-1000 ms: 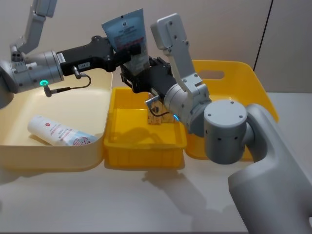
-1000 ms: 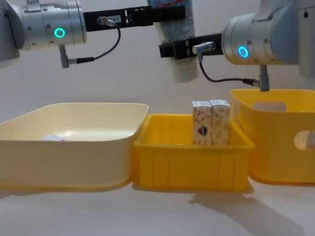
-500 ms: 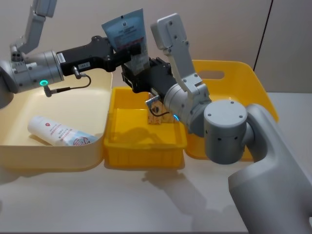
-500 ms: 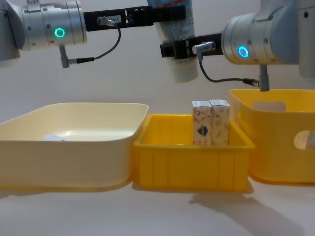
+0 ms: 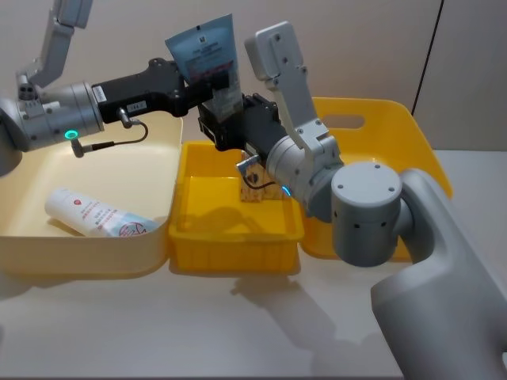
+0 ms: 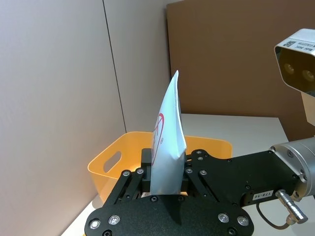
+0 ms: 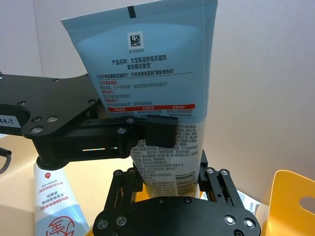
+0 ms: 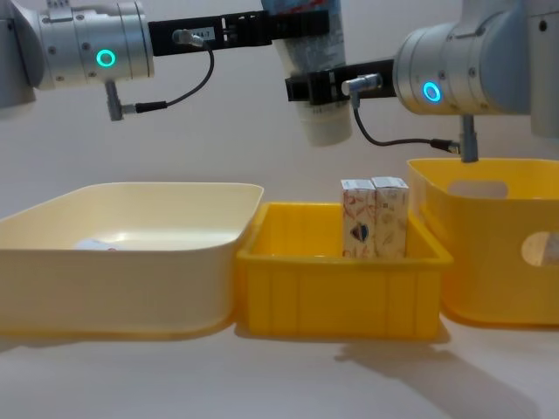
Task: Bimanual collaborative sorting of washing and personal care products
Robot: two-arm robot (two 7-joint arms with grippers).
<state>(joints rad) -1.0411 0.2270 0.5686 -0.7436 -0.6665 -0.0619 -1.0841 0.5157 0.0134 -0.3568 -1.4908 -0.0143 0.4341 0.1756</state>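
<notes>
- Soft tube (image 5: 207, 59), light blue upper part, white lower part with a round cap end pointing down, hangs in mid-air above the small yellow bin (image 5: 198, 237). Flat crimped end on top, small print and a square code on the blue face.
- My left gripper (image 5: 207, 79) comes in from 9 o'clock, black fingers pressed flat against the tube's blue part.
- My right gripper (image 5: 224, 120) comes from 3 o'clock, fingers closed on the white lower part of the same tube, just below the left one.
- Two cream cartons (image 8: 374, 217), tall, square-edged, orange-patterned, stand upright and touching in the small yellow bin, toward its 2 o'clock corner.
- A second tube (image 5: 95, 214), white and glossy with red print, lies flat in the cream bin (image 5: 142, 261) at 9 o'clock.
- Large yellow bin (image 5: 396, 119) with a handle slot at 3 o'clock; smooth moulded plastic.
</notes>
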